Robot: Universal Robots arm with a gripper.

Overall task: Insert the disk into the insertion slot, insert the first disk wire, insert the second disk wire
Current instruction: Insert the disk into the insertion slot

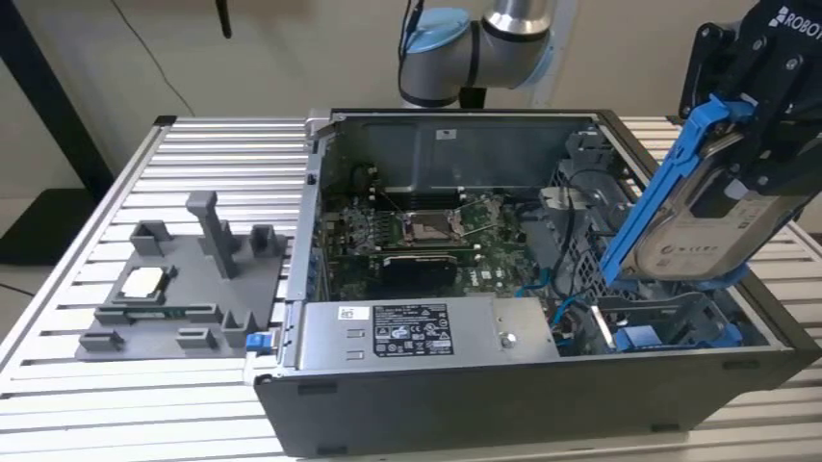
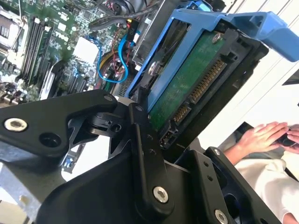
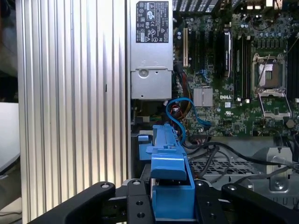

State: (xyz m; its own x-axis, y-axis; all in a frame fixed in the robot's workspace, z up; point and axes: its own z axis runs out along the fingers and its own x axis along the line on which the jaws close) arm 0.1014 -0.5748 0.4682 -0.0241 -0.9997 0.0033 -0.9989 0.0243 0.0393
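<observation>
Bright, even indoor light; glare streaks the ribbed table (image 3: 70, 93).

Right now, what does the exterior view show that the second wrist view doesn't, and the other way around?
Exterior view: the grey fixture tray beside the open case, and the power-supply box with its sticker. Second wrist view: the green circuit board and connectors on the disk, and a person's hands. Both: the gripper holding the disk in its blue carrier, the motherboard, and a blue cable.

A plain beige wall (image 1: 283, 48) is standing far behind my ribbed silver surface (image 1: 218, 154), which is catching soft light; a black post (image 1: 52, 96) is leaning at the exterior view's left.
</observation>
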